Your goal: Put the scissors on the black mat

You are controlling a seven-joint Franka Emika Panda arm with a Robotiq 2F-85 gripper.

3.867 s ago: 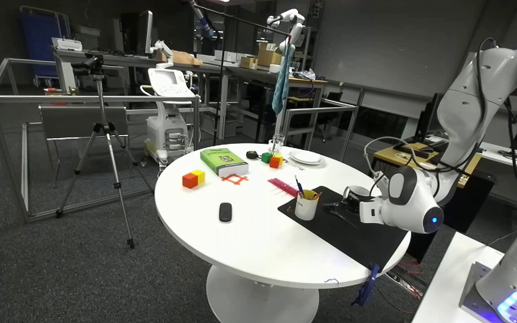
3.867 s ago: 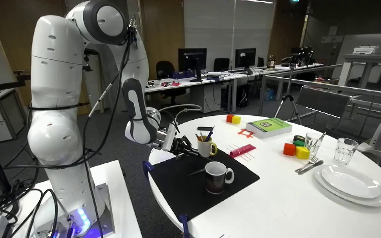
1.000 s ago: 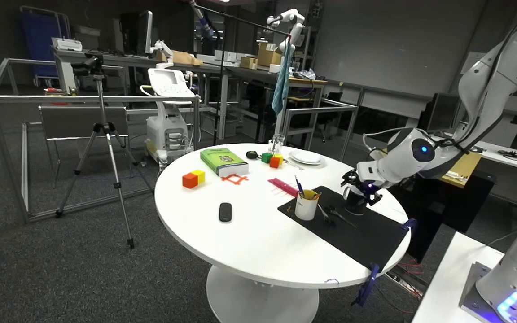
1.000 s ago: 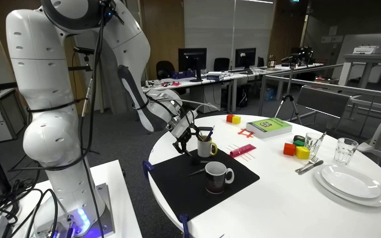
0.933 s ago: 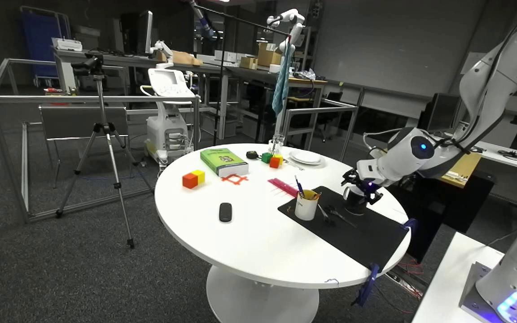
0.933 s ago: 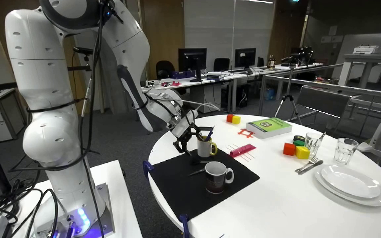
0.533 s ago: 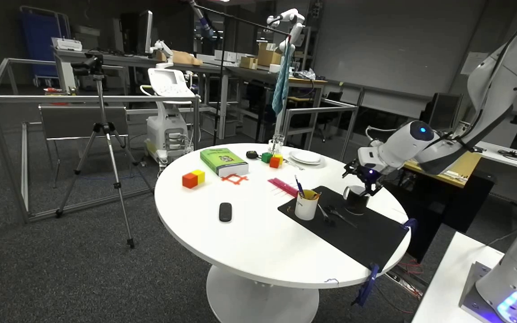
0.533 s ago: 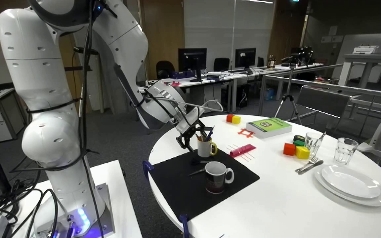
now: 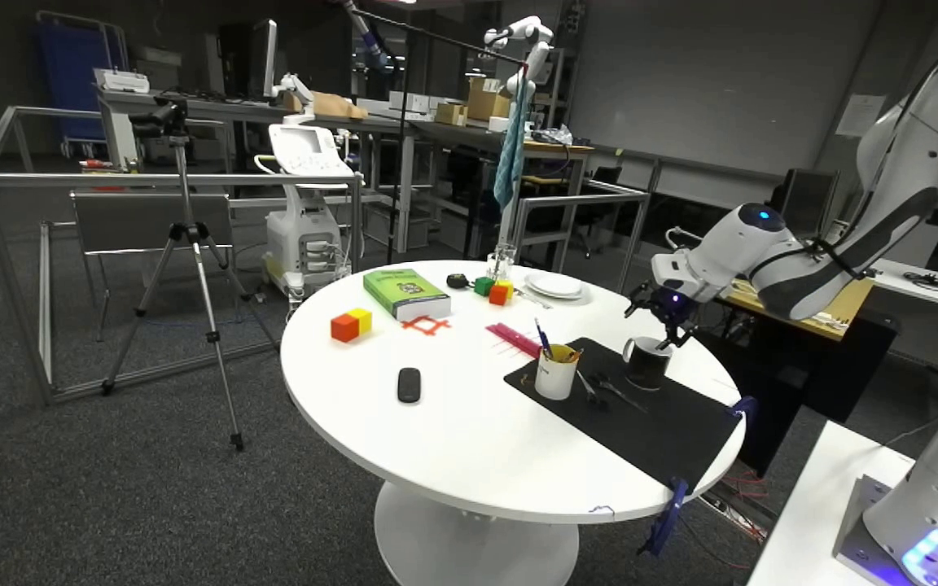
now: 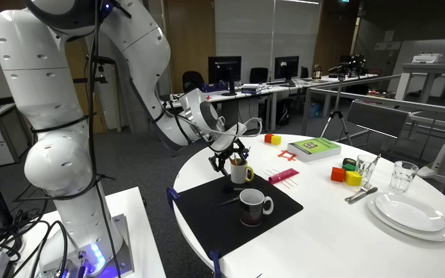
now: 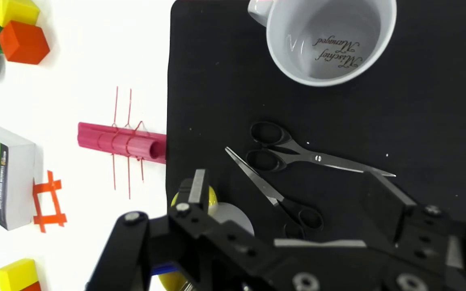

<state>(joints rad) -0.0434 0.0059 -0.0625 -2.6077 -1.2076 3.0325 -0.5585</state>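
Two pairs of scissors lie flat on the black mat point(image 11: 208, 101) in the wrist view. The upper pair of scissors point(image 11: 316, 157) points right; the lower pair of scissors point(image 11: 263, 184) points up-left, its dark handles toward the gripper base. My gripper point(image 11: 291, 186) stands open above them, nothing between its fingers. In an exterior view, the gripper point(image 9: 650, 327) hangs over the mat's far side, above the dark mug. Small and dark, the scissors point(image 10: 230, 200) also show on the mat point(image 10: 207, 216) in an exterior view.
A dark mug with white inside point(image 11: 330, 40) stands on the mat. The yellow-handled pen mug point(image 10: 239, 172) stands at its edge, close to the gripper. A pink roll point(image 11: 119, 141) lies beside the mat. Blue clamps point(image 9: 742, 407) sit at the table rim.
Earlier the gripper was low over the mat, seemingly shut on a pair of scissors. That pair now lies on the mat; the gripper is open and has kept rising and tilting over the last second.
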